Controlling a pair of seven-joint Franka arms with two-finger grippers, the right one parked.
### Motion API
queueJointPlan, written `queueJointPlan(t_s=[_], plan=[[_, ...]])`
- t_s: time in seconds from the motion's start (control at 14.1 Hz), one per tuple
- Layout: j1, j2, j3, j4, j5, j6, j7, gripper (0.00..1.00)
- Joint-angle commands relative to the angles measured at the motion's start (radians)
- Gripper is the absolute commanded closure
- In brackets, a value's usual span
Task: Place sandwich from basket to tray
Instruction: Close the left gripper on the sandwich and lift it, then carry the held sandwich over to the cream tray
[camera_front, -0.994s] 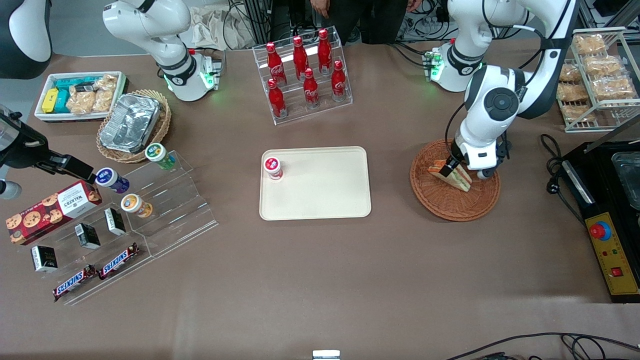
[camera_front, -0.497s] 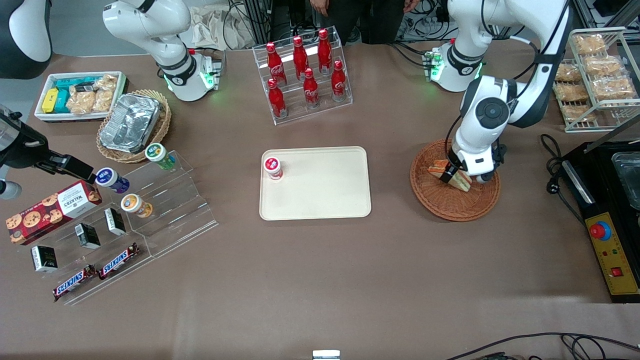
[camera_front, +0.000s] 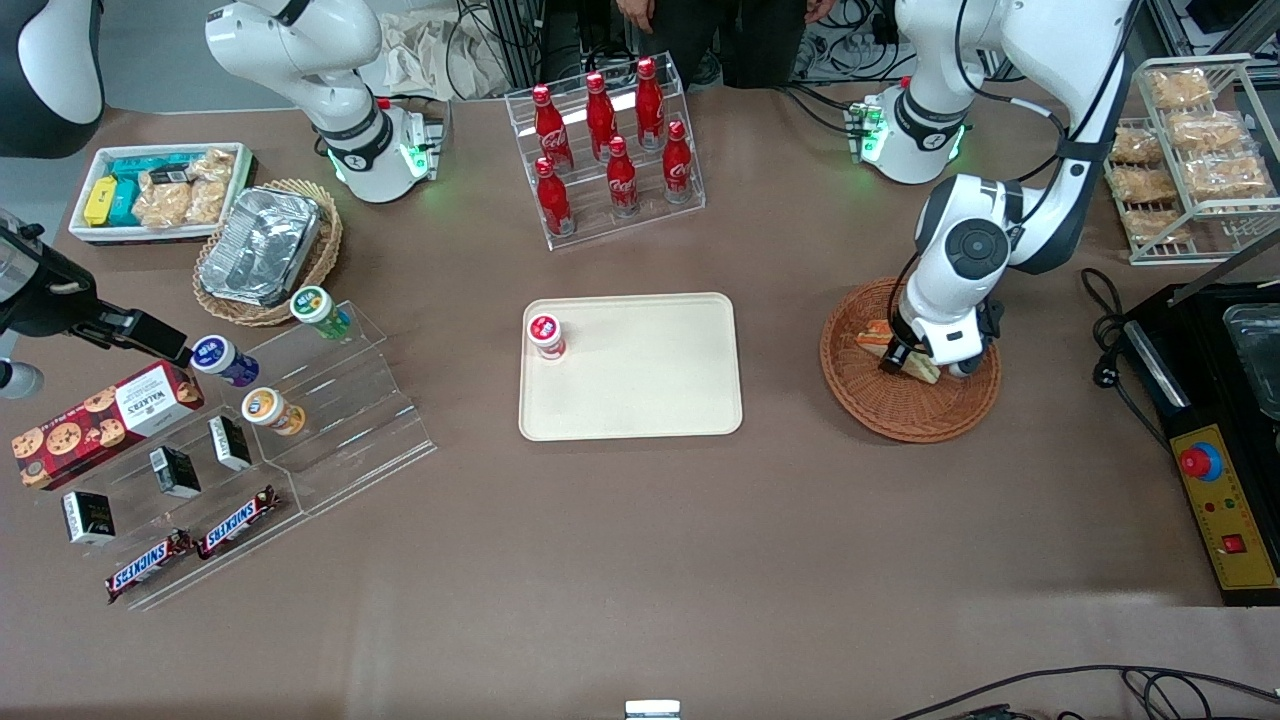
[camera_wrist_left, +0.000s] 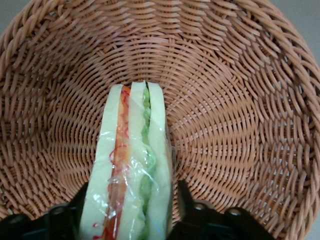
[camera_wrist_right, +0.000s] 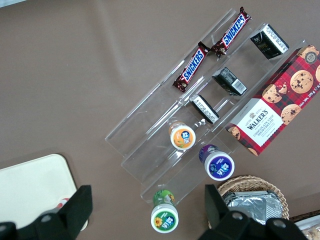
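Observation:
The sandwich, a plastic-wrapped wedge of white bread with orange-red and green layers, lies in the reddish-brown wicker basket toward the working arm's end of the table. My gripper is down in the basket, open, with one black finger on each side of the sandwich. In the left wrist view the sandwich stands on edge between the fingers, with the gripper straddling its wide end over the basket floor. The arm hides most of the sandwich in the front view. The cream tray sits at the table's middle.
A small red-lidded jar stands on the tray's corner. A clear rack of red bottles is farther from the camera than the tray. A black control box and a wire snack rack flank the basket at the table's end.
The gripper has come down lower over the sandwich into the basket, covering more of it. The sandwich and basket have stayed in place.

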Motion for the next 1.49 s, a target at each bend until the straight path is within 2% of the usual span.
queueJointPlan(t_s=[0.0,0.21,0.43,0.57,0.78,0.92,1.14,1.42], plan=[[-0.004,0.002,0.005,-0.003,0.024,0.018,-0.03,1.0],[-0.004,-0.061,0.005,0.004,0.026,0.003,-0.013,1.0],[-0.005,-0.171,0.001,0.049,0.026,-0.156,0.096,1.0],[-0.005,-0.224,-0.002,0.12,0.012,-0.29,0.175,1.0],[-0.01,-0.229,-0.039,0.296,0.006,-0.523,0.274,1.0],[-0.011,-0.23,-0.07,0.387,-0.025,-0.615,0.376,1.0],[-0.011,-0.239,-0.146,0.438,-0.037,-0.64,0.469,1.0],[-0.011,-0.227,-0.292,0.444,-0.036,-0.559,0.489,1.0]])
